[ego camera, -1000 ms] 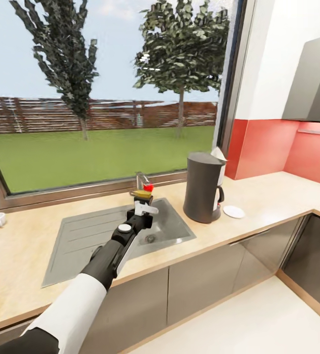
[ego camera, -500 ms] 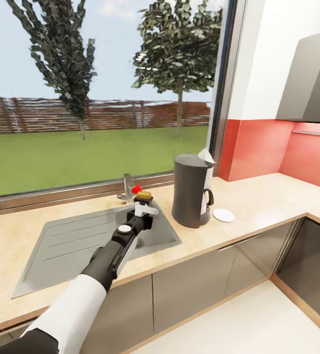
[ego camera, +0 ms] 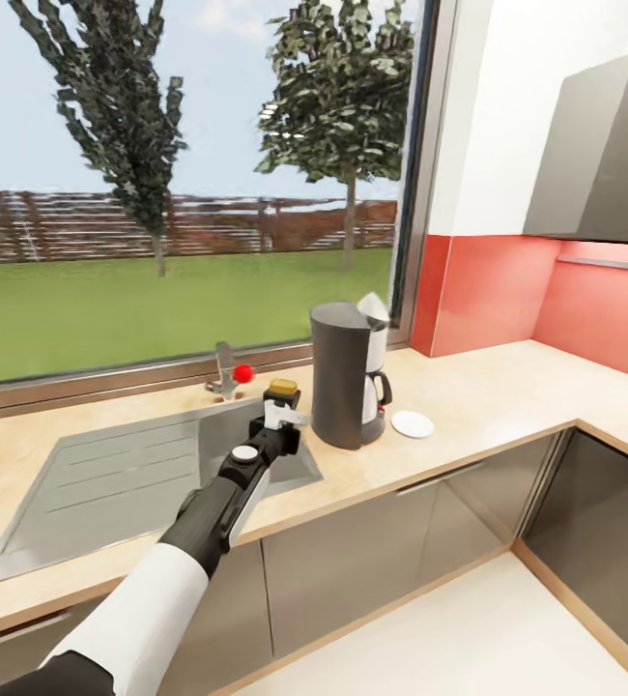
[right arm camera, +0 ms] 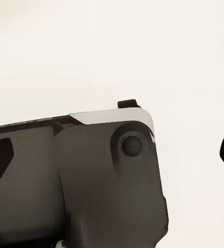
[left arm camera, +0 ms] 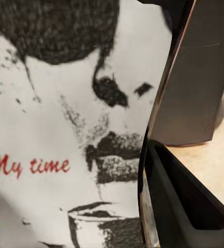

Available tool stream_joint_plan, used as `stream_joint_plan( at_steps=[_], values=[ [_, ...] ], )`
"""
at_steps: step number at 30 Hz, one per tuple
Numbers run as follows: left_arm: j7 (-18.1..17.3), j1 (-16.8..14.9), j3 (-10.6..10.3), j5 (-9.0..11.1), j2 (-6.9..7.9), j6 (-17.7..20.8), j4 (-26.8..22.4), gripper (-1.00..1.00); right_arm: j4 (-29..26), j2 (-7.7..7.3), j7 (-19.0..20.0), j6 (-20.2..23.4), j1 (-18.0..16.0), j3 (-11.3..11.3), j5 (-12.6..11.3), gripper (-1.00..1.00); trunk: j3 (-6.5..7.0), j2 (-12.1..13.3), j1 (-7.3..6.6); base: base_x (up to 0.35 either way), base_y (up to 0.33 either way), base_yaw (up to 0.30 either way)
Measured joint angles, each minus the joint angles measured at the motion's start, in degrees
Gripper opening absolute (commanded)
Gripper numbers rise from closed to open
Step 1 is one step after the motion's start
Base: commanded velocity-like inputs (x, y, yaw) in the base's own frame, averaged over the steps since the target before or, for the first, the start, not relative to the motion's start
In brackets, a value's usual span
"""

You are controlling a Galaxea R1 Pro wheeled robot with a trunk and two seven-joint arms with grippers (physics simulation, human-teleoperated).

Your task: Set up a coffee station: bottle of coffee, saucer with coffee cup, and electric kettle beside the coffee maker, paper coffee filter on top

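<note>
My left gripper (ego camera: 280,414) is shut on the bottle of coffee (ego camera: 282,389), whose yellow lid shows above the fingers, held over the sink's right end. Close up in the left wrist view, the bottle's white label (left arm camera: 65,129) reads "My time", with one black finger (left arm camera: 184,206) beside it. The dark grey coffee maker (ego camera: 345,382) stands on the kitchen countertop (ego camera: 488,396), just right of the bottle, with a white paper filter (ego camera: 372,309) on top. It appears again as a dark body, the coffee maker (left arm camera: 194,88). The white saucer (ego camera: 412,423) lies at its right.
The steel sink (ego camera: 111,474) with a red-knobbed faucet (ego camera: 227,379) is inset left of the coffee maker. A large window runs behind. The worktop turns a corner at the right under a grey wall cabinet (ego camera: 604,155). The right wrist view shows a dark grey body (right arm camera: 91,175) over pale floor.
The camera has turned to the right, so the whole scene has slid left in the picture. The left arm keeps the bottle in the same pose, now nearer the coffee maker.
</note>
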Motion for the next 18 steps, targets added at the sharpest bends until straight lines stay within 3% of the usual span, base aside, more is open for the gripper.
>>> stream_joint_plan(
  at_steps=[5,12,14,15,18],
  values=[
    [0.0,0.33,0.01,0.01,0.0,-0.03,0.07,-1.0,0.0,0.0,0.03,0.0,0.0,0.0,0.0,1.0,0.0,0.01,0.0,0.124,-0.225,0.0],
    [0.0,0.93,0.04,0.02,-0.01,-0.11,0.04,-1.0,0.0,0.0,0.04,0.02,0.0,0.01,0.0,1.0,0.0,0.0,0.01,0.016,-0.028,0.0],
    [-0.13,1.96,0.04,2.21,0.02,-0.64,0.05,-1.0,0.0,0.0,0.04,0.02,0.0,0.01,0.0,1.0,0.0,0.01,0.01,0.001,-0.001,0.0],
    [-0.15,2.52,0.02,4.27,0.09,-2.9,0.09,-1.0,0.0,0.0,0.01,0.02,0.0,0.01,0.0,1.0,0.0,0.0,0.01,0.0,0.0,0.0],
    [-0.16,2.93,0.04,5.82,0.14,-6.93,0.72,-1.0,0.0,0.0,-0.01,-0.04,0.0,0.15,0.02,1.0,0.0,0.0,0.01,0.0,0.0,0.0]
  ],
)
